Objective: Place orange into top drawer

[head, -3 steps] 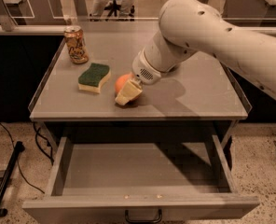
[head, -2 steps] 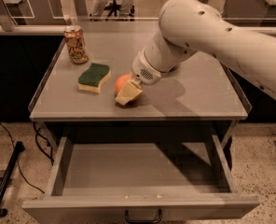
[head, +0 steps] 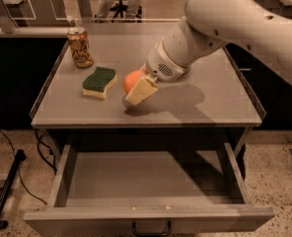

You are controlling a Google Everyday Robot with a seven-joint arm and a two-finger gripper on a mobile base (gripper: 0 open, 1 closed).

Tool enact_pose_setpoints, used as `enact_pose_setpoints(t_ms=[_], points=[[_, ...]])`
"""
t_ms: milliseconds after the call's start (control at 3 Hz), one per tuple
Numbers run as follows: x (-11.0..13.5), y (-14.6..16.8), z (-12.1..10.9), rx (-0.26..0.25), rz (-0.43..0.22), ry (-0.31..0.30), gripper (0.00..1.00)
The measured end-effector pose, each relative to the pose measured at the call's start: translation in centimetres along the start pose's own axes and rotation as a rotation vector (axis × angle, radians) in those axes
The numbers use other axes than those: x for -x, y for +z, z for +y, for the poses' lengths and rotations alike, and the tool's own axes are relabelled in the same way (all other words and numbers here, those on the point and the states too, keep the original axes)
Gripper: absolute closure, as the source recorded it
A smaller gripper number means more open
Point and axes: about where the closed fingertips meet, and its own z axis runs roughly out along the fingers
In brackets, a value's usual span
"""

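Editor: Orange first. Where does it sit in the shot?
Photographer: Centre of the frame, just above the grey table, towards the front edge. It is not yet in the drawer. The gripper is right at it, its cream-coloured end overlapping the fruit's lower right side and hanging just above the tabletop.
Editor: Has it got hold of the fruit?
Photographer: Yes, it has. The gripper covers that side of the orange.
Editor: And the arm?
Photographer: The white arm enters from the upper right of the frame and slants down to the centre. It throws a shadow on the table to the right of the orange.
Editor: The drawer?
Photographer: The top drawer fills the bottom of the frame, pulled out wide below the tabletop. Its inside is flat and grey, and a dark handle sits on the front panel at the bottom edge.
Editor: Anything on the table?
Photographer: A green-and-yellow sponge lies just left of the orange, not touching it. A patterned drink can stands upright farther back, towards the upper left.
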Motion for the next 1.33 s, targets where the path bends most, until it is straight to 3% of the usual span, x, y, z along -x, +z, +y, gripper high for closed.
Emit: enact_pose_setpoints(t_ms=[333,667,1333], points=[[0.4,-3.1,2.8,0.019,-0.044,-0.063,1.00],[-1.1,-5.5,6.3,0.034,-0.060,-0.112,1.00],[-0.7,-6.6,7.7,0.040,-0.023,-0.128,1.00]])
